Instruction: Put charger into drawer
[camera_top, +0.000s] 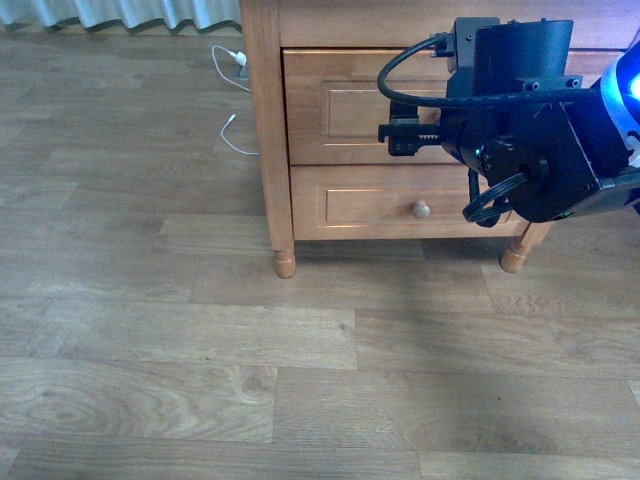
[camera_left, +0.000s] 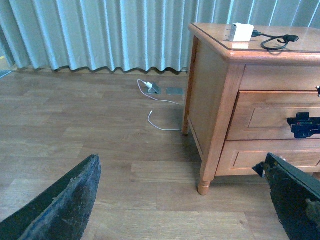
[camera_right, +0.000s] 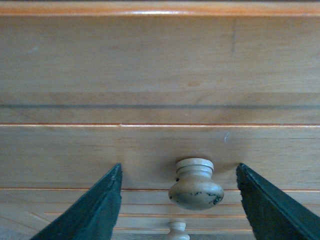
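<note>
While the drawer (camera_top: 340, 110) is sitting shut in the bench (camera_left: 215, 100), the charger (camera_left: 241, 32) is lying on the bench top near its left edge, well above the drawer front. The charger is showing as a small white boxy block. Its black cable (camera_left: 276, 41) is running away from it toward the middle of the top and curling into a short loop there. The prongs are too small to report on.

The right gripper (camera_right: 179, 169) is facing the front of the taller, upper drawer with its jaws spread wide. The pale round knob (camera_right: 196, 184) is sitting between the two dark fingers (camera_right: 92, 210), and a clear gap is showing on either side, so neither finger is touching it. The gripper is holding nothing. In the left wrist view its tips (camera_left: 305, 125) are appearing right at the recessed panel.

The left gripper (camera_left: 181, 160) is hanging over the wooden floor (camera_left: 90, 115), off the bench's front left corner. Its jaws are also standing wide apart and are gripping nothing.
</note>
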